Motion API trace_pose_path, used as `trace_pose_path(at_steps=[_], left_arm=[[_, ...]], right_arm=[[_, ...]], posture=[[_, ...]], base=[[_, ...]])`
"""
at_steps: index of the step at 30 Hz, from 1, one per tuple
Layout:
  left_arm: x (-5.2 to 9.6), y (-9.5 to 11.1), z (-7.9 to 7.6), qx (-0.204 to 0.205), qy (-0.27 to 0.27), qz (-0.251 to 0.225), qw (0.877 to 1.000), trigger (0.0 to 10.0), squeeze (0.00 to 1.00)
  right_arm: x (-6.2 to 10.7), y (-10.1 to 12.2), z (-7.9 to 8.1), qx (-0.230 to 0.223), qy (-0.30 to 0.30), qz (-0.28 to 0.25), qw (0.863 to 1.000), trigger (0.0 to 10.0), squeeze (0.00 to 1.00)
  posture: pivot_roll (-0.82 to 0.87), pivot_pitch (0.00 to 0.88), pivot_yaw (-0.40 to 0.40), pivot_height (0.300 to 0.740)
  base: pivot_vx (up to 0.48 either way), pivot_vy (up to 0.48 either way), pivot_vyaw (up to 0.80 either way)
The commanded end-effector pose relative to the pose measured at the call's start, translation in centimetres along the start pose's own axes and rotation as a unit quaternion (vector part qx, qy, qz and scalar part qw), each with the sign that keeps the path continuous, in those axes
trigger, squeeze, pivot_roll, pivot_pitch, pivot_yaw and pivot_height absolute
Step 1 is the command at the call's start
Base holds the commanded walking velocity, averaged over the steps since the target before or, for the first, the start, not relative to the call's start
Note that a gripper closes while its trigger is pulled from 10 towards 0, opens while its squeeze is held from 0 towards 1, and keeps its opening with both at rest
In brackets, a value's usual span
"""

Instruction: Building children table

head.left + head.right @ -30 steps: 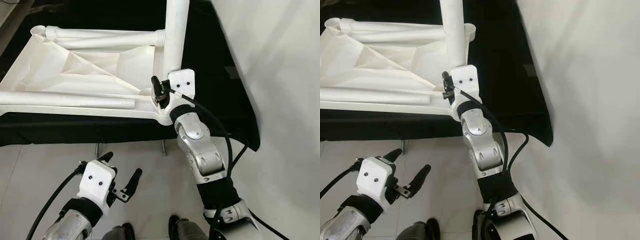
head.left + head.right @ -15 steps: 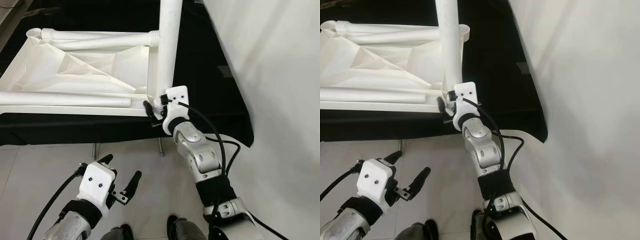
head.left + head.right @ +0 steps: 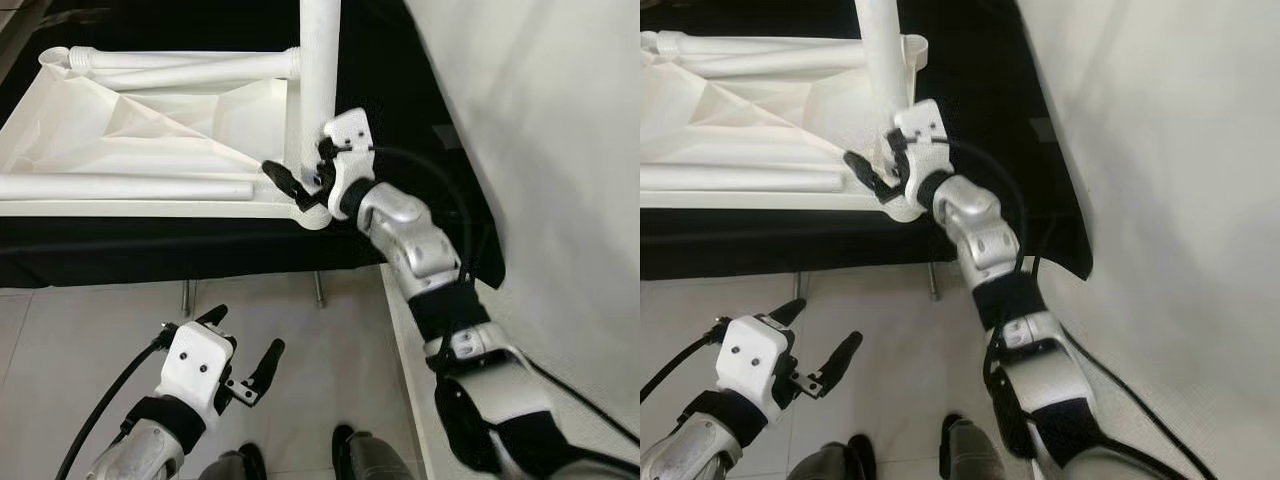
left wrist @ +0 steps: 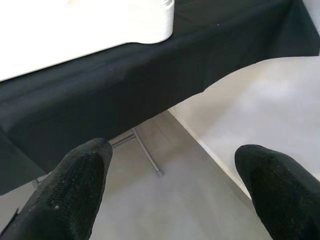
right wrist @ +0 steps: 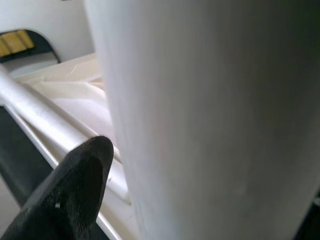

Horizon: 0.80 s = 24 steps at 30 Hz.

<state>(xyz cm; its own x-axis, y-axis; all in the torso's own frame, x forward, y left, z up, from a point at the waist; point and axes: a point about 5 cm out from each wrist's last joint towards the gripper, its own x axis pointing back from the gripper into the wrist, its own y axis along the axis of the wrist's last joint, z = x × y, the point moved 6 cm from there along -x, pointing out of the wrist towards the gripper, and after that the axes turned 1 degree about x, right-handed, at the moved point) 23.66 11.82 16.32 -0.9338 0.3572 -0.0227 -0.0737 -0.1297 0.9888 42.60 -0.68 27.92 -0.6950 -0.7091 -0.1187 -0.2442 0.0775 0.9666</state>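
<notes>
Black-draped workbench (image 3: 150,255) bears the tabletop (image 3: 120,130); right tool (image 3: 300,172) spread around its upright leg (image 3: 318,70), left tool (image 3: 243,350) gaping, empty.

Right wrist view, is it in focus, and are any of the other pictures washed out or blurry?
Right wrist view: the upright leg sits so close it is a soft, featureless white mass, and the black finger is blurred too. Left wrist view: the tabletop is blown out to pure white. Left eye view: sharp except for the moving right gripper and its cable, and evenly lit, with the black cloth nearly detailless.

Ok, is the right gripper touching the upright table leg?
Cannot tell. In the left eye view the right gripper sits at the base of the upright leg, fingers spread around it, but no view plainly shows contact or gap.
</notes>
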Motion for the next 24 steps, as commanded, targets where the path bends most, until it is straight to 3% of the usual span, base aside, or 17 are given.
trace_pose_path(at_steps=[1,4,5,6,7,14,20,21,22,23,24], left_arm=[[0.2,-0.6,-0.1,0.005,0.002,0.009,1.000,10.0,0.00],[0.2,-0.6,-0.1,0.004,0.003,0.009,1.000,10.0,0.00],[0.2,-0.5,-0.1,0.004,0.003,0.008,1.000,10.0,0.00],[0.2,-0.5,-0.2,0.004,0.003,0.008,1.000,10.0,0.00],[0.2,-0.5,-0.2,0.004,0.003,0.008,1.000,10.0,0.00],[0.3,-0.5,-0.3,0.005,0.002,0.008,1.000,10.0,0.00],[0.3,-0.4,-0.3,0.006,0.002,0.007,1.000,10.0,0.00],[0.3,-0.5,-0.4,0.006,0.001,0.008,1.000,10.0,0.00],[0.3,-0.5,-0.4,0.006,0.001,0.008,1.000,10.0,0.00],[0.4,-0.5,-0.4,0.006,0.001,0.009,1.000,10.0,0.00],[0.4,-0.5,-0.4,0.006,0.001,0.009,1.000,10.0,0.00]], right_arm=[[-0.5,0.6,0.9,0.007,0.032,-0.008,0.999,10.0,0.00],[-0.6,0.7,1.1,0.018,0.054,-0.004,0.998,10.0,0.00],[-0.6,0.8,1.1,0.023,0.063,-0.002,0.998,1.5,0.00],[-0.6,0.8,1.1,0.025,0.070,-0.001,0.997,1.5,0.00],[-0.6,0.8,1.2,0.026,0.080,0.001,0.996,0.0,0.00],[-0.5,0.5,1.1,0.039,0.115,0.013,0.992,0.0,0.00],[-0.2,-0.3,0.3,0.037,0.094,0.027,0.995,0.0,0.00],[0.0,-1.6,-0.6,0.038,0.039,0.048,0.997,0.0,0.00],[0.0,-1.6,-0.6,0.038,0.039,0.048,0.997,0.0,0.00],[1.6,-4.0,-3.1,0.012,-0.131,0.072,0.989,0.0,0.00],[1.6,-4.0,-3.1,0.012,-0.131,0.072,0.989,0.0,0.00]], posture=[[-0.08,0.271,-0.056,0.740],[-0.08,0.273,-0.057,0.740],[-0.08,0.273,-0.058,0.740],[-0.08,0.274,-0.058,0.740],[-0.08,0.276,-0.057,0.740],[-0.09,0.281,-0.056,0.740],[-0.09,0.284,-0.060,0.740],[-0.09,0.281,-0.072,0.740],[-0.09,0.281,-0.072,0.740],[-0.10,0.270,-0.105,0.740],[-0.10,0.270,-0.105,0.740]], base=[[0.000,0.000,0.00],[0.000,0.000,0.00],[0.000,0.000,0.00],[0.000,0.000,0.00],[0.000,0.000,0.00],[0.000,0.000,0.00],[0.000,0.000,0.00],[0.000,0.000,0.00],[0.000,0.000,0.00],[0.000,0.000,0.00],[0.000,0.000,0.00]])
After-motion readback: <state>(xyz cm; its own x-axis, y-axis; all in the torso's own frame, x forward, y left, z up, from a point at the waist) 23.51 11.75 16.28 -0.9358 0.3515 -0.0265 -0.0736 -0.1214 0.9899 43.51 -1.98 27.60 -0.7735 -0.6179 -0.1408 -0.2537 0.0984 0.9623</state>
